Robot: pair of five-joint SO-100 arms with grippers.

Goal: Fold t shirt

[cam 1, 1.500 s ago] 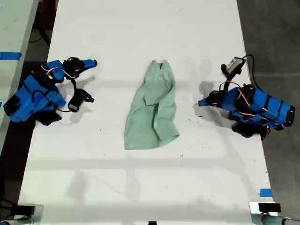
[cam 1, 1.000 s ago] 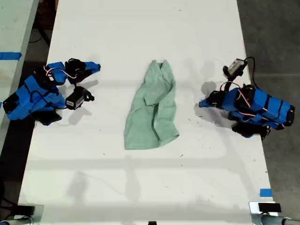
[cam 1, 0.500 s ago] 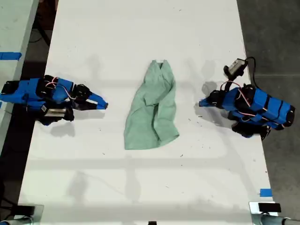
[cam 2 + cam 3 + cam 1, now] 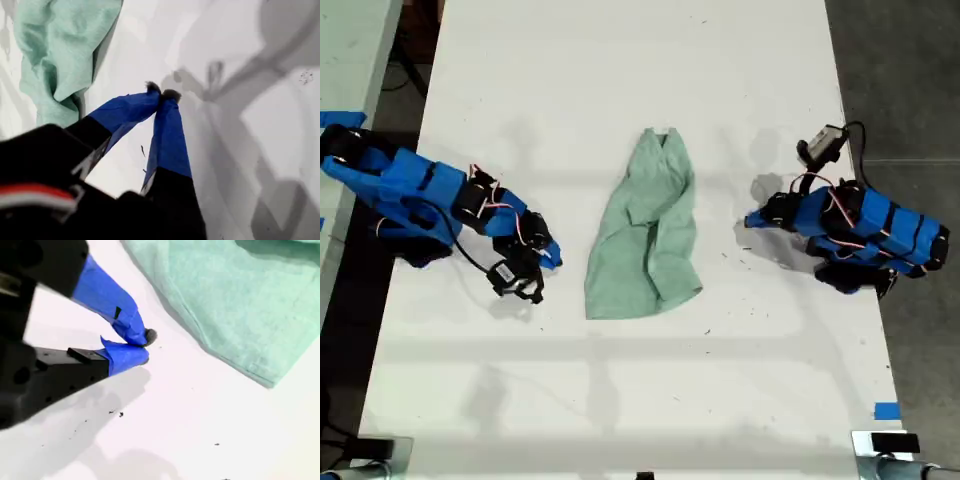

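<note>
The pale mint-green t shirt (image 4: 645,240) lies crumpled lengthwise in the middle of the white table (image 4: 620,60). My second gripper (image 4: 554,258) is shut and empty. It rests low over the table at the exterior view's left, a short way from the t shirt's edge. In the second wrist view its tips (image 4: 145,346) point towards a hem corner of the t shirt (image 4: 240,295). My first gripper (image 4: 748,220) is also shut and empty, at the exterior view's right, apart from the cloth. The first wrist view shows its tips (image 4: 162,93) together, with the wrinkled t shirt (image 4: 60,50) beyond them.
Blue tape marks sit at the table's edge at the exterior view's lower right (image 4: 886,410) and on a neighbouring surface at its left (image 4: 342,118). Dark floor (image 4: 910,80) borders the table on the exterior view's right. Small dark specks dot the tabletop near the first arm.
The second arm has swung out from the exterior view's left edge and reached towards the t shirt's lower side. The first arm and the t shirt have not moved.
</note>
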